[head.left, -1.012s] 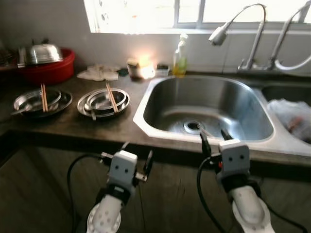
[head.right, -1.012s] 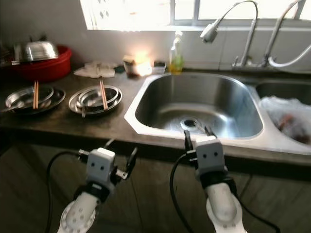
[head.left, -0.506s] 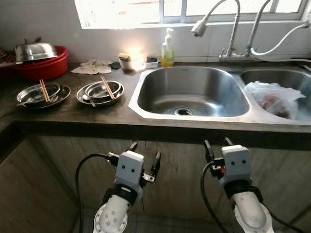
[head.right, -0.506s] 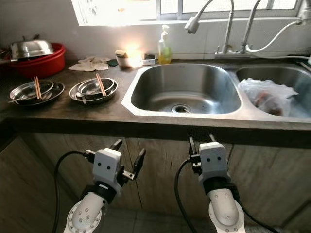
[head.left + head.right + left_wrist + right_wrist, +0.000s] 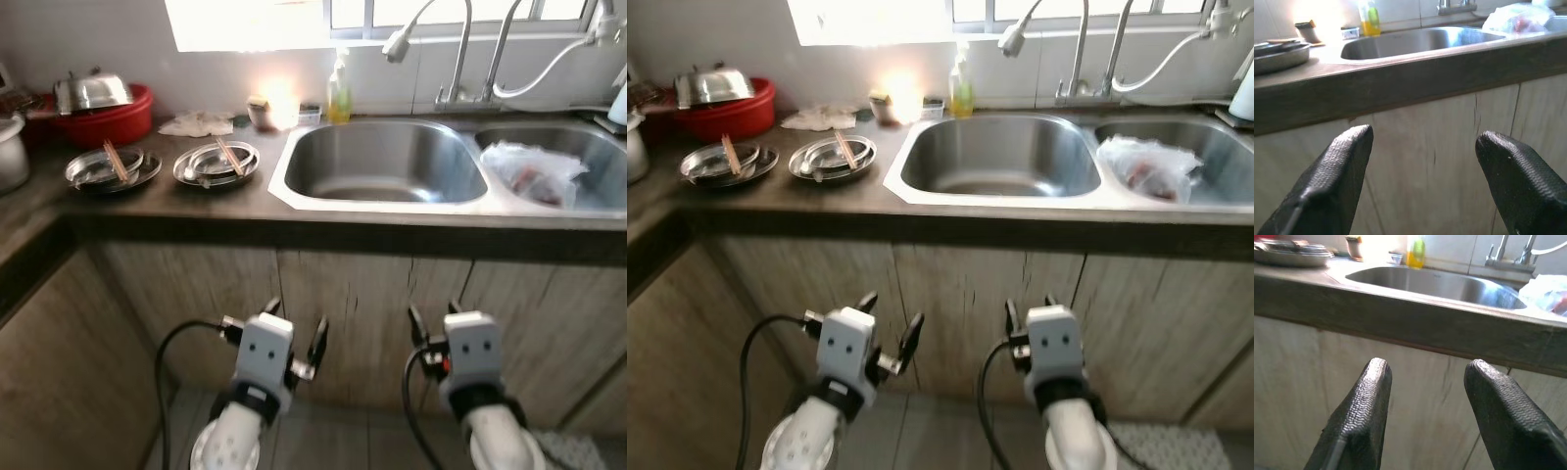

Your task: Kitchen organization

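The left gripper [image 5: 296,341] and right gripper [image 5: 434,326] hang empty with fingers spread, level with the pale wooden cabinet doors [image 5: 343,313] below the dark stone counter [image 5: 176,201]. Over the last second the view has pulled back from the steel double sink [image 5: 382,162], so the robot is backing off. The two stacks of steel dishes with chopsticks [image 5: 217,163] lie untouched on the counter, left of the sink, now out of reach.

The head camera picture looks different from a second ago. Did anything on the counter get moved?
No, the camera moved: the robot drew back from the sink, so the cabinet doors now show and both grippers, left and right, sit lower, before them. Both stay open and empty. The two stacks of metal plates with chopsticks, the soap bottle and the plastic bag lie as before.
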Robot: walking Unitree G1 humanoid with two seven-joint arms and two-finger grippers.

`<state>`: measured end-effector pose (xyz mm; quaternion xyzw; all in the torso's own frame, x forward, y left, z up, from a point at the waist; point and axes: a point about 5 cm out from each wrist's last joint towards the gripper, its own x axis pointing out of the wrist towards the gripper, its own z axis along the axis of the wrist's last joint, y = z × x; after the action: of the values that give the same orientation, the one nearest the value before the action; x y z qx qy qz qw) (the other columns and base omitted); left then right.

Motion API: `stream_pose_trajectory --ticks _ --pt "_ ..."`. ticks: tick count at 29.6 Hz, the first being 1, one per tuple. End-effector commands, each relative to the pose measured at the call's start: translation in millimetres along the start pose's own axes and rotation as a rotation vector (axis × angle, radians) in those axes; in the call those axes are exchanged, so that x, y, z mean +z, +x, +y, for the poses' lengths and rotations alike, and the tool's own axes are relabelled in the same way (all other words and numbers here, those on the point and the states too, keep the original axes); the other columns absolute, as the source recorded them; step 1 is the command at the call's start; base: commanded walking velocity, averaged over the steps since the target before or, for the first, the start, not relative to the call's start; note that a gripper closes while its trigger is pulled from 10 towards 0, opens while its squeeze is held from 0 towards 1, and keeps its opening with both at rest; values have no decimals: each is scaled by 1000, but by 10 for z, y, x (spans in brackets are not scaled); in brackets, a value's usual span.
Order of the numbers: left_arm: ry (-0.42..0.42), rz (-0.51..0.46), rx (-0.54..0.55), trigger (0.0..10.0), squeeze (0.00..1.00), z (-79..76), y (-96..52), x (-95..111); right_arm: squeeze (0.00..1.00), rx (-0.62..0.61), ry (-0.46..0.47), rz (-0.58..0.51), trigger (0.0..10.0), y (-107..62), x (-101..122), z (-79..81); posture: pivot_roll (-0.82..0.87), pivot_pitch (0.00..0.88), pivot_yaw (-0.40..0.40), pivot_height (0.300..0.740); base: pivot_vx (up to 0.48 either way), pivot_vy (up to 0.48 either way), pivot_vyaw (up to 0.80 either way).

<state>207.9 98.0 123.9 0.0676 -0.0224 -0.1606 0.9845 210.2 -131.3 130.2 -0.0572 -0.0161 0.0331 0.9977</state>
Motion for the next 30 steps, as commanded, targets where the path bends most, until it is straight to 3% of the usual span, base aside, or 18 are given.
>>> stream_pose_trajectory --ticks 1,16,30 --pt "-10 -9 0 10000 0 -22 8 36 0 -8 -7 -3 10000 1 11 -33 28 26 -7 740 -311 0 0" --pt "-7 -1 0 10000 0 -17 5 28 0 -7 -1 2 10000 -1 7 -18 33 31 -8 740 -305 0 0" --pt "-3 20 1 10000 0 -15 23 -2 0 -7 -6 -2 10000 5 9 -9 28 29 -6 740 0 0 0"
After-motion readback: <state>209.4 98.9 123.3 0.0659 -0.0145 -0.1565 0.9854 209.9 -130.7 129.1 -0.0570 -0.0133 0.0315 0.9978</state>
